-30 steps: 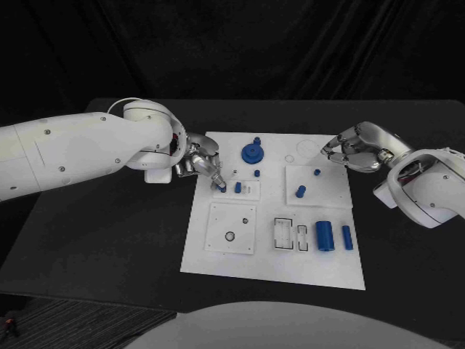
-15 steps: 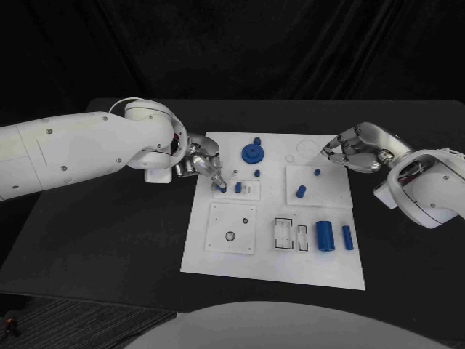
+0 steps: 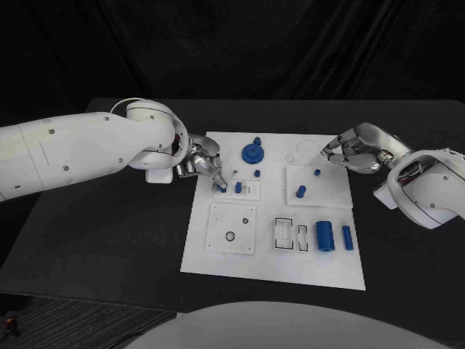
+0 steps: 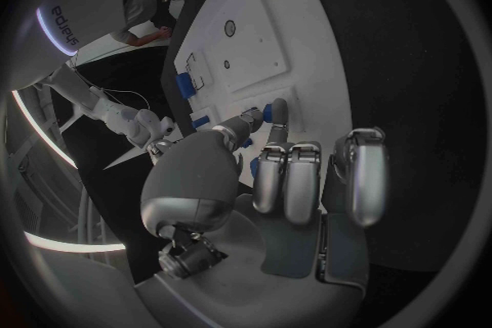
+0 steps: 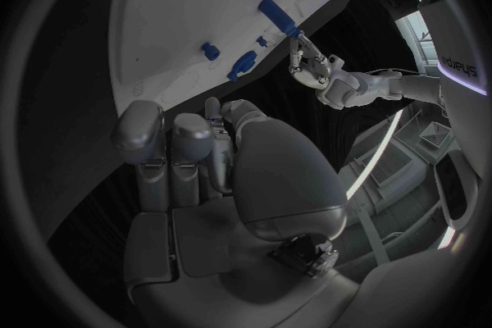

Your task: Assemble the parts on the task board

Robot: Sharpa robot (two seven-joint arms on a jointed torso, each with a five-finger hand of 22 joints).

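White task board (image 3: 280, 269) lying at the middle of the black worktop (image 3: 96, 240), running from the frame's centre down toward the lower middle. At the board's upper left edge, left robot hand (image 3: 203, 166) reaching in from the left, pinching a small blue peg (image 3: 221, 187) between thumb and a fingertip, the peg's end at the small upper-left plate; same pinch seen in the left wrist view, blue peg (image 4: 273, 110) between the fingertips (image 4: 279, 121) with the remaining fingers curled below. Just right of it, another short blue peg (image 3: 237, 187) standing in the same plate. Above that, a round blue gear (image 3: 253, 153) near the board's top edge. On the upper-right plate, a slanted blue cylinder (image 3: 299, 192) and a tiny blue stud (image 3: 317, 172). In the lower right of the board, a wide blue cylinder (image 3: 324, 235) and a slimmer blue cylinder (image 3: 346, 237) lying side by side, beside a framed slot (image 3: 289, 233). At the board's upper right corner, right robot hand (image 3: 348, 153) hovering with fingers curled inward, holding nothing visible; right wrist view showing the fingers (image 5: 169, 139) folded together above the board.
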